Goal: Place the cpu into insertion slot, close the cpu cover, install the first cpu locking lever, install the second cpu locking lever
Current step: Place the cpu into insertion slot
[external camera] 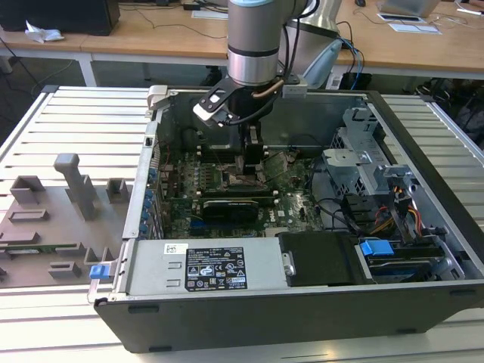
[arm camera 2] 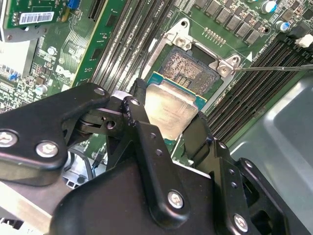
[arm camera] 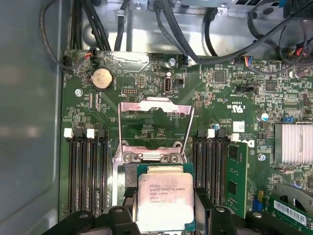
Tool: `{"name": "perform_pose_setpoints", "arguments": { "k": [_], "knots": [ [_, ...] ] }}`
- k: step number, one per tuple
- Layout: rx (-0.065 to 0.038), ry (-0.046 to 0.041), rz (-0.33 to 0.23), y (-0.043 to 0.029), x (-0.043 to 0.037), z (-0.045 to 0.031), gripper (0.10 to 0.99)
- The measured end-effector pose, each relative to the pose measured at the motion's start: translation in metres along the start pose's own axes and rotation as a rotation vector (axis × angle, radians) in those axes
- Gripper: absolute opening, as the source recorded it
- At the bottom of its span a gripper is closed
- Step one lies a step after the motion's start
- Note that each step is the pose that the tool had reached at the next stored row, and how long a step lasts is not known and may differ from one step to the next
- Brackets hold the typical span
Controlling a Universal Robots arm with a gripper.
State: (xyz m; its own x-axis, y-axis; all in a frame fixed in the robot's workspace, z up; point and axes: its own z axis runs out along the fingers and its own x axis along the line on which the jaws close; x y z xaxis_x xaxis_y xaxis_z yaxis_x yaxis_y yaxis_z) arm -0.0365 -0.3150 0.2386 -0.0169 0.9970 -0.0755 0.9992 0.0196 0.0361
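While the cpu cover (arm camera: 155,108) stands open, fingers (arm camera 2: 146,142) clamp the cpu (arm camera 2: 168,112), apparently just above the mobo socket (arm camera 2: 188,66).

arm (external camera: 253,38): vertical, pointing down | gripper (external camera: 252,165): jaws clamped on cpu (arm camera: 165,198)

cpu (arm camera: 165,200): faint print on its top — too small to read
black label (external camera: 217,270): white marks, on silver box (external camera: 151,272), unreadable
barcode sticker (arm camera 2: 35,18): bars — digits not legible
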Motion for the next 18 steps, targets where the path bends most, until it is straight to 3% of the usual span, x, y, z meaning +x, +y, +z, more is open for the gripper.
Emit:
{"name": "perform_pose_setpoints", "arguments": {
  "k": [18],
  "knots": [
    [0.0, 0.0, 0.0, -0.0008, 0.0008, 0.0103, 0.545]
  ]
}}
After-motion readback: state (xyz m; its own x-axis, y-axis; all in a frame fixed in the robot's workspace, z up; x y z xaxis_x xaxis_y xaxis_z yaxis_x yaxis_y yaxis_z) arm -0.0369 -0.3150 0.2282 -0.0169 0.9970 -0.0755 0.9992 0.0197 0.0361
